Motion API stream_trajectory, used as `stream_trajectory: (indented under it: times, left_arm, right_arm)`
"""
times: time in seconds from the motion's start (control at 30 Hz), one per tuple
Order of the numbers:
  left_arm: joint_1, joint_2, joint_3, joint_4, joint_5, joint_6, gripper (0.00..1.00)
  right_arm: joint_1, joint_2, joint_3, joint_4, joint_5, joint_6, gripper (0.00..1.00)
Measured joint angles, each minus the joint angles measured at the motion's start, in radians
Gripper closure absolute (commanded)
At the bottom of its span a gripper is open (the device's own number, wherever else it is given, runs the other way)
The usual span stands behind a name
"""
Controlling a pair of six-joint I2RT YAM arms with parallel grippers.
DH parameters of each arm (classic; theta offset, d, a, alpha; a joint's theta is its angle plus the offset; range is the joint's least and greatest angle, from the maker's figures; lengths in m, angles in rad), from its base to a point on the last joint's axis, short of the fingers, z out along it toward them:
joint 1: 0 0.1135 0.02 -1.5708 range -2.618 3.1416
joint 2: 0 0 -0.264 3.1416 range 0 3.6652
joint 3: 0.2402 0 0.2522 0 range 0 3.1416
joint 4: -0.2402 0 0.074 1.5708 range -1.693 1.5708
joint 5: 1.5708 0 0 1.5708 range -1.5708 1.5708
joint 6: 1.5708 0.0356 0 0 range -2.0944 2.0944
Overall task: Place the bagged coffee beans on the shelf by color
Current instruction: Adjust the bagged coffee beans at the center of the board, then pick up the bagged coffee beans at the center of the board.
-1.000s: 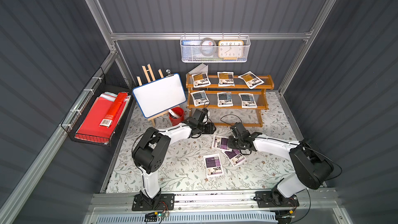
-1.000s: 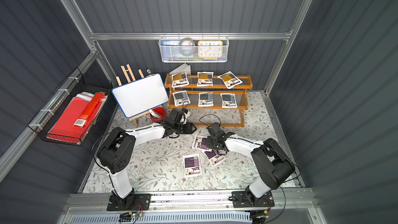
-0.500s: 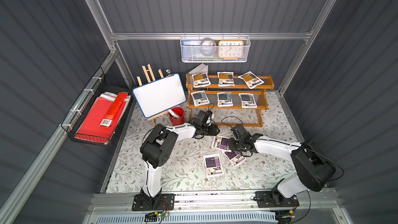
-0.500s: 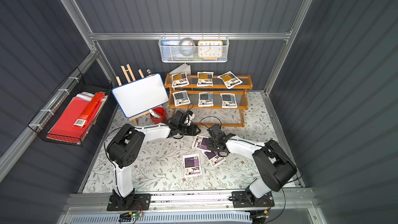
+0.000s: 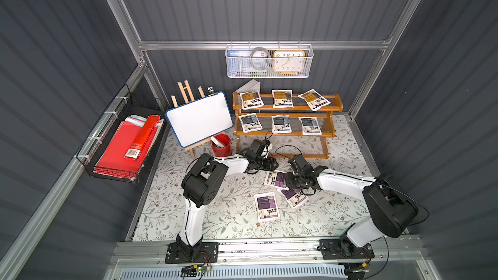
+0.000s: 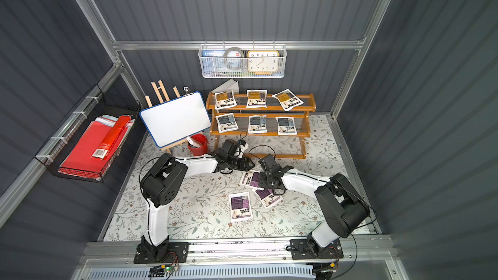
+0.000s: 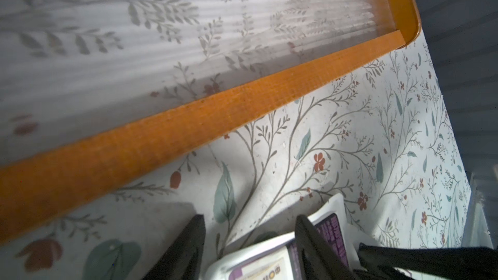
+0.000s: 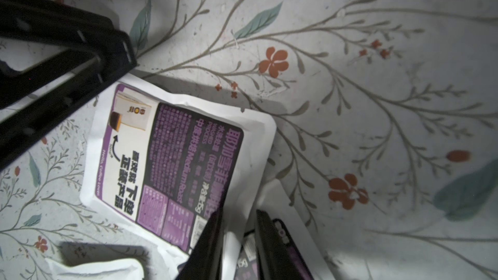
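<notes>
The shelf (image 5: 287,108) holds three amber bags on its top tier and three blue-grey ones on the middle tier; its lowest tier (image 7: 188,125) is bare. Three purple bagged coffee beans lie on the floral mat. My right gripper (image 5: 289,183) (image 8: 238,227) is shut on the white edge of the farthest purple bag (image 5: 275,179) (image 8: 172,162). That bag overlaps a second one (image 5: 295,197). A third (image 5: 266,207) lies nearer the front. My left gripper (image 5: 271,165) (image 7: 250,219) is open at the held bag's far corner (image 7: 258,257), one finger over the label.
A whiteboard on an easel (image 5: 199,119) and a red cup (image 5: 221,146) stand left of the shelf. A black wire basket of red folders (image 5: 121,146) hangs on the left wall, and a white mesh basket with a clock (image 5: 268,61) hangs above the shelf.
My left arm has swung its elbow in and its gripper has moved right, up to the purple bag. The right gripper has stayed on the bag's edge.
</notes>
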Motion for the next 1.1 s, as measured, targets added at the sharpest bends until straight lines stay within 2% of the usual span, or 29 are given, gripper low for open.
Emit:
stream_trajectory:
  times: [0.37,0.57,0.7,0.83,1.0,1.1]
  left_arm:
    - [-0.046,0.0,-0.002,-0.029,0.066,0.037,0.46]
    - [-0.05,-0.041,-0.05,-0.063,0.109,0.048,0.46]
    - [-0.05,-0.068,-0.069,-0.099,0.096,0.046,0.47]
    - [-0.05,-0.077,-0.072,-0.121,0.081,0.038,0.48]
    - [-0.05,-0.077,-0.072,-0.126,0.081,0.039,0.5]
    - [-0.05,-0.077,-0.071,-0.134,0.078,0.039,0.57]
  right_arm:
    - [-0.061,0.099,0.161,-0.013,0.021,-0.095,0.75]
    - [-0.089,0.113,0.194,-0.014,0.027,-0.128,0.75]
    - [-0.089,0.084,0.176,-0.014,0.014,-0.126,0.74]
    - [-0.087,-0.015,0.121,-0.021,-0.031,-0.108,0.73]
    - [-0.085,-0.118,0.046,-0.057,-0.093,-0.076,0.62]
    - [-0.085,-0.126,0.008,-0.082,-0.163,-0.065,0.56]
